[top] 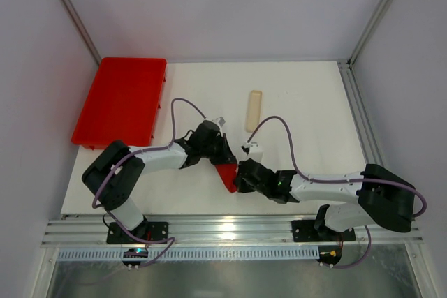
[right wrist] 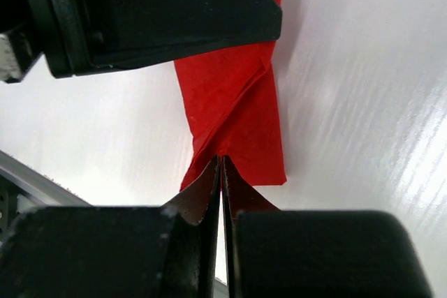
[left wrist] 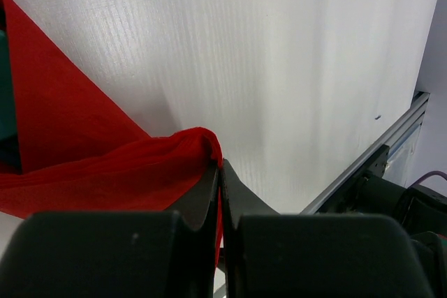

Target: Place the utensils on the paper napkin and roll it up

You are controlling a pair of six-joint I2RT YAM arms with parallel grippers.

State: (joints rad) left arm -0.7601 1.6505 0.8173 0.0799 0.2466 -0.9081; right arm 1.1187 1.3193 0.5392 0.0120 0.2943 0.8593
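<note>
The red paper napkin [top: 225,174] lies folded and bunched on the table between both grippers. My left gripper [top: 218,156] is shut on one edge of it; in the left wrist view red paper [left wrist: 91,158] runs into the closed jaws [left wrist: 220,167]. My right gripper [top: 241,176] is shut on the napkin's near end; in the right wrist view the jaws [right wrist: 221,160] pinch the folded napkin [right wrist: 234,102]. A dark teal sliver [left wrist: 5,102], likely a utensil, shows at the left edge of the left wrist view beside the napkin. The utensils are otherwise hidden.
A big red plastic tray [top: 122,99] sits at the back left, overhanging the table's left edge. A pale beige strip [top: 253,110] lies behind the grippers. The left gripper's black body [right wrist: 154,12] hangs close above the napkin. The metal rail [left wrist: 363,165] marks the table's near edge.
</note>
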